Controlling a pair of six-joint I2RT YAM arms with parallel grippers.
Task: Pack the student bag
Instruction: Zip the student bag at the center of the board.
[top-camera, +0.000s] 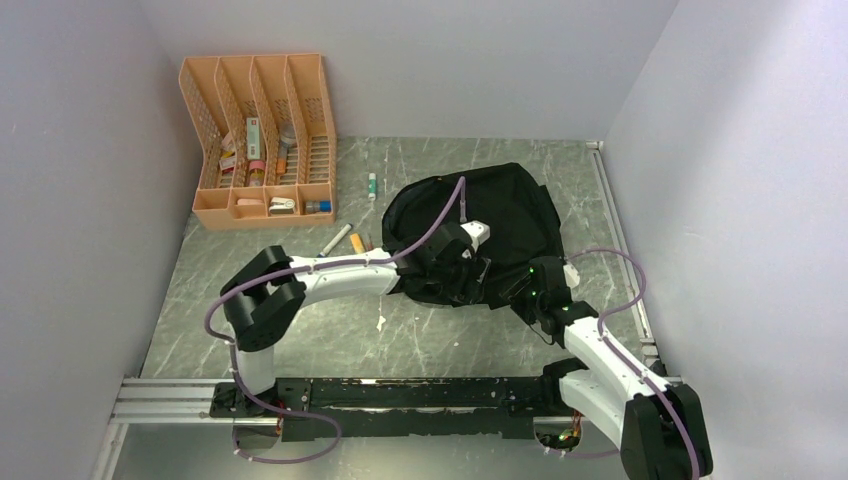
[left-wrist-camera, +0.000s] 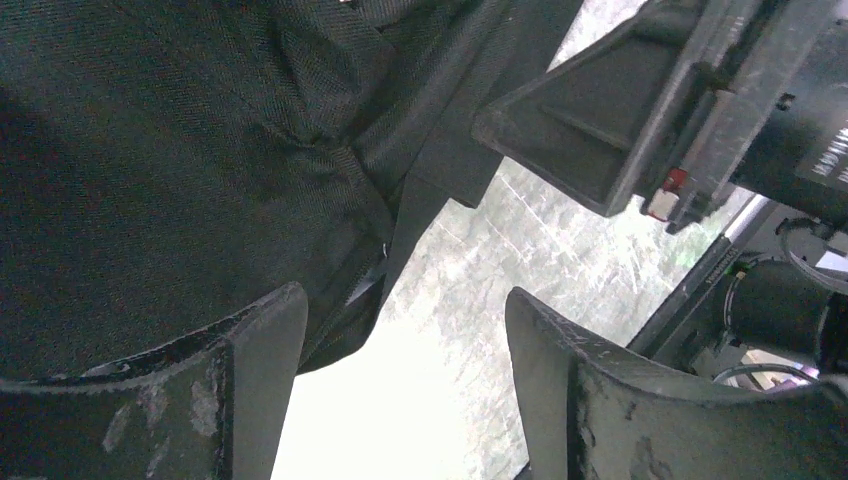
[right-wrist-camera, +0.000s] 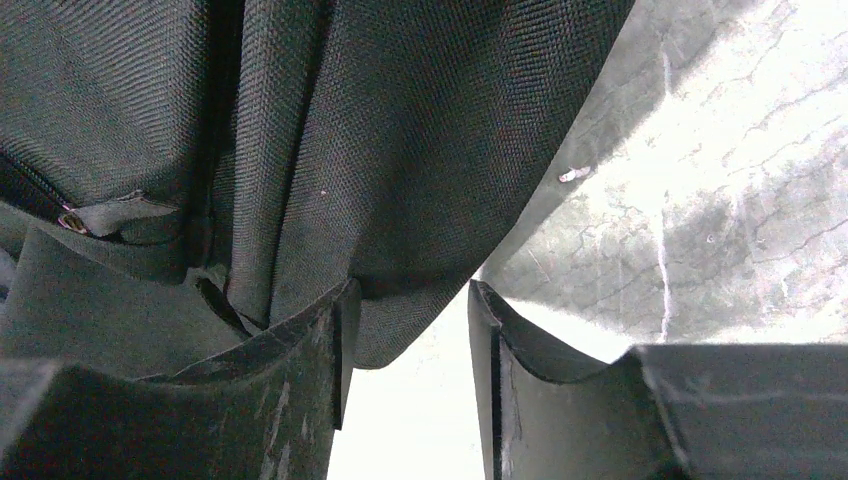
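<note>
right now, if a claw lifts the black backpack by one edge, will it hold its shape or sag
Probably sag: the backpack lies slumped, its cloth hanging in deep folds. Likely not slippery, as the weave looks coarse. Pushed, it would more likely bunch up than slide whole.

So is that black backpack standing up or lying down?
Lying down: seen from above, the backpack is slumped flat on the table, its fabric crumpled and spread.

Left arm (top-camera: 340, 272) reaches forward and to the right with the elbow bent; the left hand (left-wrist-camera: 408, 310) has its fingers set wide apart. Right arm (top-camera: 600, 358) reaches forward and to the left; the right hand (right-wrist-camera: 412, 310) shows a narrower gap. The two hands lie close together.
</note>
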